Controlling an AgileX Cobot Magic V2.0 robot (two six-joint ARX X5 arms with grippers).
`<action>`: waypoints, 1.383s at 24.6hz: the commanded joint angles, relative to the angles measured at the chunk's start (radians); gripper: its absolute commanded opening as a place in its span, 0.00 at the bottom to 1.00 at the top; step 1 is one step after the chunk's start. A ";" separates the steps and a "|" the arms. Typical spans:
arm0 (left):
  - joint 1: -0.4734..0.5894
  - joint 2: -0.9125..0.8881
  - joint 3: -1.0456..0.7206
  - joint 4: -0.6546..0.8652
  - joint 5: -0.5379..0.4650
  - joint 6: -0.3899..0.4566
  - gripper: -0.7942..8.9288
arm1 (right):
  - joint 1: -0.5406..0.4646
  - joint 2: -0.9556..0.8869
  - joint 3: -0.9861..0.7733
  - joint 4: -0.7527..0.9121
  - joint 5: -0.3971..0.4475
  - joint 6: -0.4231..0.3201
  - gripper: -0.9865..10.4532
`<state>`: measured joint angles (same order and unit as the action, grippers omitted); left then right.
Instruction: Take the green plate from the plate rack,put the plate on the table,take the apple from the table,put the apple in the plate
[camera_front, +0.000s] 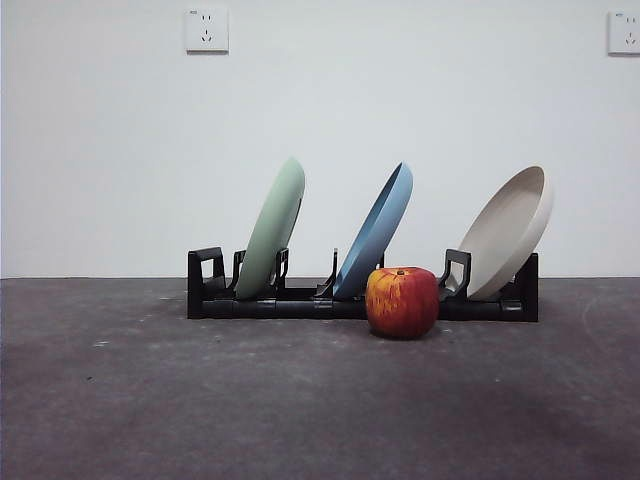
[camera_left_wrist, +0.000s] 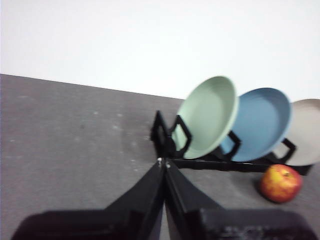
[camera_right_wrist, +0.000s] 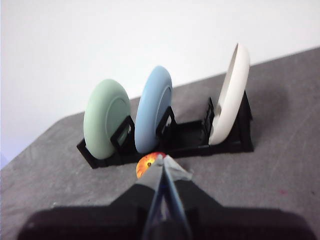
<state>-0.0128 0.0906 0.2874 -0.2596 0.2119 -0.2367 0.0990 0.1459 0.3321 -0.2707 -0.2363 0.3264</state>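
The apple (camera_front: 402, 302) lies on the table (camera_front: 150, 400) just before the plate rack (camera_front: 300, 300). The green plate (camera_front: 272, 228) leans in the rack's left end. Left gripper (camera_left_wrist: 163, 163) and right gripper (camera_right_wrist: 159, 159) are closed, empty, apart from everything.

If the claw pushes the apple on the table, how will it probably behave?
The apple looks round, so it will likely roll rather than slide. Its skin seems smooth, perhaps slippery to grip. It sits right before the plate rack, which may stop it rolling back.
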 joint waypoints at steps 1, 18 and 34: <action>0.002 0.056 0.072 -0.032 0.073 -0.002 0.07 | 0.001 0.076 0.108 -0.083 -0.022 -0.031 0.08; 0.001 0.405 0.447 -0.409 0.567 0.200 0.07 | 0.006 0.514 0.593 -0.775 -0.393 -0.444 0.08; 0.000 0.435 0.482 -0.577 0.602 0.288 0.34 | 0.010 0.541 0.601 -0.866 -0.390 -0.452 0.41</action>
<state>-0.0132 0.5274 0.7689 -0.8387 0.8066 0.0368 0.1055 0.6868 0.9295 -1.1423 -0.6224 -0.1444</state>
